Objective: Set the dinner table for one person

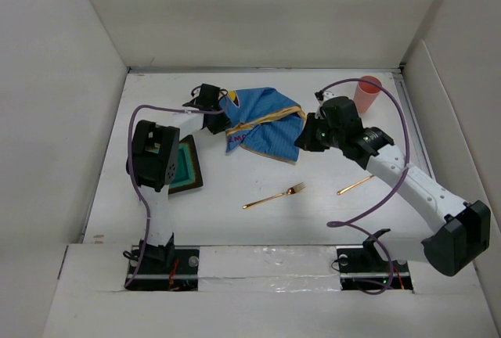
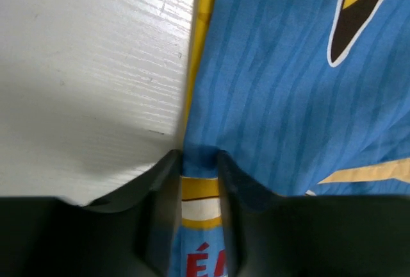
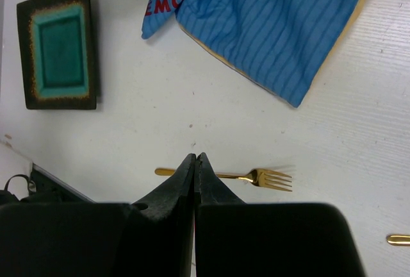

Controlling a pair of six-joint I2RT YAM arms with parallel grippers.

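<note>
Nearest the bases, on the near side of the placemat: a gold fork and, off to its right, a second gold utensil, too thin to name, both loose on the white counter. Plenty of bare room here, bounded by the taped near edge. Some risk of a snag from the right arm's purple cable, looping low beside that second utensil and able to sweep it on a wide swing.

Left of the placemat and a little nearer: a dark square plate with a green centre, partly under the left arm. Little clearance; likely to get knocked if the elbow drops or pulls back.

At the placemat itself: left jaws closing around its folded left edge, cloth not yet pinched between them. Right jaws pressed together with nothing between, hovering off the placemat's right edge, apart from the cloth. Lies crumpled and folded over, so a pull from one corner alone probably drags the whole heap instead of spreading it. Could also slip out of a thin pinch, or slide over the fork.

Beyond the placemat's right corner: a pink cup, upright, close to the right arm's wrist and near the far wall. Tightest spot; easy to tip with a sideways move.
</note>
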